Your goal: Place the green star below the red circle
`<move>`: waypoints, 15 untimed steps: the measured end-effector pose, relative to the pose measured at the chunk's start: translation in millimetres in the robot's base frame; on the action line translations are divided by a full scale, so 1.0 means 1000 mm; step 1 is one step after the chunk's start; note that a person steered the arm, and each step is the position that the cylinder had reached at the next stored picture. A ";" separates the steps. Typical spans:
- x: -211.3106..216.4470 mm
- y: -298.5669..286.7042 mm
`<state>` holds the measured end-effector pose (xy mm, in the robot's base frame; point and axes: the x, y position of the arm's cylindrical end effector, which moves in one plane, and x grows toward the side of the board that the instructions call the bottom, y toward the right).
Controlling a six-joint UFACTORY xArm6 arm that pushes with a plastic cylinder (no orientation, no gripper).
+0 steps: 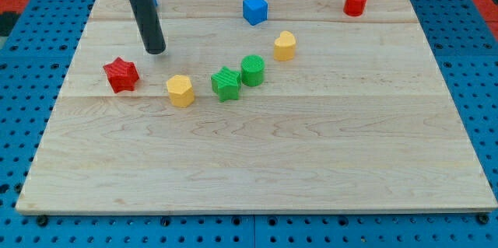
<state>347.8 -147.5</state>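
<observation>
1. My tip (156, 50) sits on the bench (257, 170) in the view's upper left, just up and right of the red star (121, 75). No hand on this rig: the arm ends in a plain dark rod, so nothing opens, closes or holds anything. The tip is touching no block.
2. Task block: the green star (226, 83) lies near mid-bench, touching or nearly touching the green cylinder (252, 70) on its upper right. The yellow block (180, 90) lies to the star's left. The target, the red circle (355, 2), stands far off at the view's top right.
3. Risk: pushing the star rightward will likely drag the green cylinder along, since the two are so close together.
4. Risk: a second yellow block (285, 45) lies close to the straight route toward the red circle; a glancing hit could deflect the star.
5. Risk: star points give uneven contact, so an off-centre push may spin the block off my tip rather than translate it.
6. Risk: overshooting could knock the red circle itself.
7. Materials: blocks look like smooth, hard moulded pieces; the bench is pale wood in jointed planks, which may catch an edge. The blue cube (254, 9) is clear of the route.
</observation>
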 end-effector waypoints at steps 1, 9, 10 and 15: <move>0.000 0.011; 0.085 0.316; 0.100 0.353; 0.171 0.252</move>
<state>519.2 104.4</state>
